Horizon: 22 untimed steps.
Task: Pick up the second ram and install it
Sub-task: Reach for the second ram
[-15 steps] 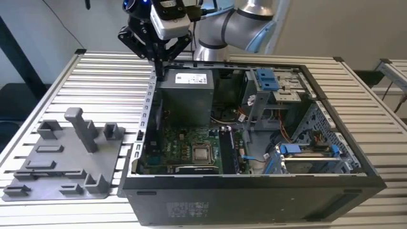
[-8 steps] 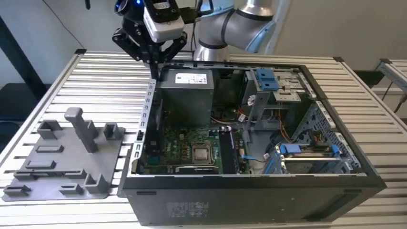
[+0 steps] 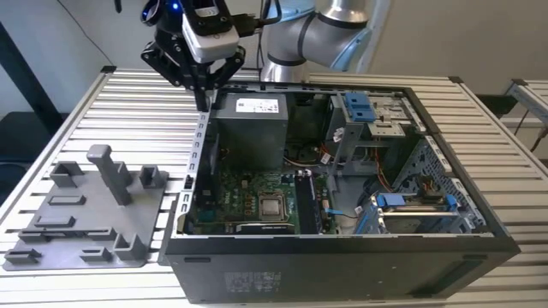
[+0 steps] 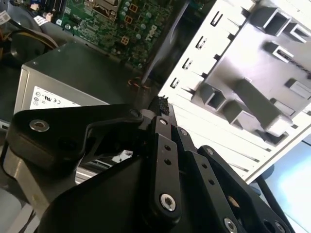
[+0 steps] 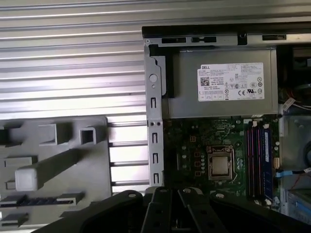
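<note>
Holds the gripper (image 3: 203, 101) high at the upper left of the exterior view, over the open case's (image 3: 342, 263) far corner, jaws pinched together on nothing, probably to clear the case wall. Leaves the second ram (image 5: 46, 199), seemingly the dark ridged strip standing on edge in the grey fixture (image 3: 94, 221) at lower left on the table (image 3: 128, 109), well apart. Finds the tall grey post (image 3: 110, 173) between the two, and the power supply (image 3: 248, 128) just beside the motherboard sockets (image 5: 257, 160).

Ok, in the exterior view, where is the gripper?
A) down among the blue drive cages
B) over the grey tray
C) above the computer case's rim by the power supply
C: the gripper hangs over the rim of the computer case at the exterior view's left, beside the grey power supply, apart from the grey tray.
</note>
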{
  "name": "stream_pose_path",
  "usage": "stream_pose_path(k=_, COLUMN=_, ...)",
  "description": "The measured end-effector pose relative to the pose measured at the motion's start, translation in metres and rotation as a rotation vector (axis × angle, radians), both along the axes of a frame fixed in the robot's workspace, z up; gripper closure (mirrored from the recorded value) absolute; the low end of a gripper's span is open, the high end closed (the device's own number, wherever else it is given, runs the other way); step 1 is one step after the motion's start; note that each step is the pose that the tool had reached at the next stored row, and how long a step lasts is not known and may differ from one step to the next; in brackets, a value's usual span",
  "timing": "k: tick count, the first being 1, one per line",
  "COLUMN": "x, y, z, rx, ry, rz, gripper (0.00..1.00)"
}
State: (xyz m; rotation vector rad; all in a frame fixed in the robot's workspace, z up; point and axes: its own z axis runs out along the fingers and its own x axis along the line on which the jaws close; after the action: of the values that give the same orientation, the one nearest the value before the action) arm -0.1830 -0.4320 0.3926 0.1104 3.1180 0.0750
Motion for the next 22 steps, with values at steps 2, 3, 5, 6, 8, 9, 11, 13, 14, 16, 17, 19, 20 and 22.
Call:
stream_pose_path(k=2, x=-0.0022, y=-0.0028, z=0.0000, rx=0.0001, ry=0.0000, rz=0.000, gripper=0.89)
stream_pose_path(k=3, x=-0.0034, y=-0.0042, z=0.0000, rx=0.0001, ry=-0.0001, rz=0.000, gripper=0.89)
stream_pose_path(k=5, x=-0.0054, y=-0.0073, z=0.0000, rx=0.0000, ry=0.0000, rz=0.000, gripper=0.89)
stream_pose_path(k=6, x=-0.0064, y=-0.0088, z=0.0000, rx=0.0000, ry=0.0000, rz=0.000, gripper=0.89)
stream_pose_path(k=8, x=-0.0082, y=-0.0118, z=0.0000, rx=0.0000, ry=0.0000, rz=0.000, gripper=0.89)
stream_pose_path(k=9, x=-0.0090, y=-0.0131, z=0.0000, rx=0.0000, ry=-0.0001, rz=0.000, gripper=0.89)
stream_pose_path(k=11, x=-0.0106, y=-0.0158, z=0.0000, rx=0.0000, ry=-0.0001, rz=0.000, gripper=0.89)
stream_pose_path(k=13, x=-0.0121, y=-0.0185, z=0.0000, rx=0.0000, ry=0.0000, rz=0.000, gripper=0.89)
stream_pose_path(k=14, x=-0.0132, y=-0.0198, z=0.0000, rx=0.0000, ry=0.0001, rz=0.000, gripper=0.89)
stream_pose_path(k=16, x=-0.0160, y=-0.0231, z=0.0000, rx=0.0000, ry=0.0000, rz=0.000, gripper=0.89)
stream_pose_path(k=17, x=-0.0178, y=-0.0246, z=0.0000, rx=0.0000, ry=0.0000, rz=0.000, gripper=0.89)
stream_pose_path(k=19, x=-0.0213, y=-0.0266, z=0.0000, rx=-0.0001, ry=0.0000, rz=0.000, gripper=0.89)
stream_pose_path(k=20, x=-0.0233, y=-0.0270, z=0.0000, rx=0.0000, ry=0.0000, rz=0.000, gripper=0.89)
stream_pose_path(k=22, x=-0.0289, y=-0.0282, z=0.0000, rx=0.0000, ry=0.0000, rz=0.000, gripper=0.89)
